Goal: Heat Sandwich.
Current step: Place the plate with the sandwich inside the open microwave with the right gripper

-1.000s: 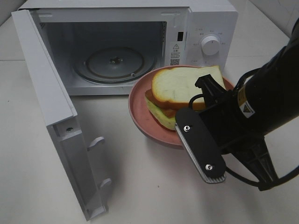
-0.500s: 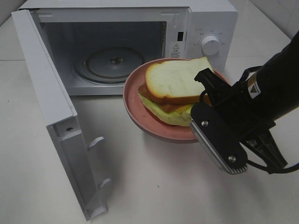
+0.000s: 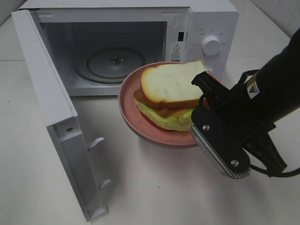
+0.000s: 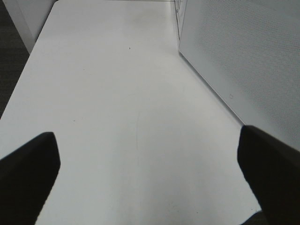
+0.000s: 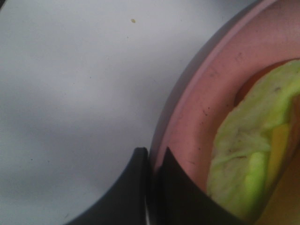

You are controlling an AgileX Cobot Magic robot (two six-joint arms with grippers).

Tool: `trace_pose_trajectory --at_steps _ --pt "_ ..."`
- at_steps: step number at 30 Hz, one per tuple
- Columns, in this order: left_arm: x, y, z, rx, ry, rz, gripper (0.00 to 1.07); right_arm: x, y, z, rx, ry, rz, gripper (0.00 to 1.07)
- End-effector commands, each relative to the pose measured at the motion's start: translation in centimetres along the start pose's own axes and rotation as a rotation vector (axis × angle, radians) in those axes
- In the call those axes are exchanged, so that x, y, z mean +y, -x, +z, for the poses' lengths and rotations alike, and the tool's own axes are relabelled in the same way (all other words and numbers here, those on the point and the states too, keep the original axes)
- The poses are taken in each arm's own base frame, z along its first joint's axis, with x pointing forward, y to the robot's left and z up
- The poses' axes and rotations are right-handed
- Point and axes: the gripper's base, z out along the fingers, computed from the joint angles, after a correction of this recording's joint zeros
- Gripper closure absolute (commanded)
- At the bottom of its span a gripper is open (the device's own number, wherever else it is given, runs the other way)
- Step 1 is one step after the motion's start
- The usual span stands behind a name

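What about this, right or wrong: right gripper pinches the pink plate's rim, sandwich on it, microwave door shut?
Wrong: the microwave door stands open, per the exterior high view. The right gripper does pinch the pink plate by its rim, sandwich on it.

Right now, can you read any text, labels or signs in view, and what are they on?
No text can be quoted.
Warning-triangle sticker on the microwave front: print beneath too small.
Marks around the dial: too small.
Yellow label on the right arm: blurred.
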Motion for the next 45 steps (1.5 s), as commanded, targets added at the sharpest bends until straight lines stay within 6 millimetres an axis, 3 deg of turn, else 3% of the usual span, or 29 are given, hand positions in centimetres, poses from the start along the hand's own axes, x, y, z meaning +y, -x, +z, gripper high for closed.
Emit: trace_pose_trajectory --at_steps 1,45 --pt "0.0 0.0 -0.2 -0.029 -0.004 -0.001 0.09 -0.4 0.3 0.4 -0.032 -0.021 -0.014 1.07" --pt "0.0 0.0 -0.2 -0.029 -0.004 -0.001 0.09 -10.2 1.6 5.1 -0.078 -0.03 -0.053 1.07"
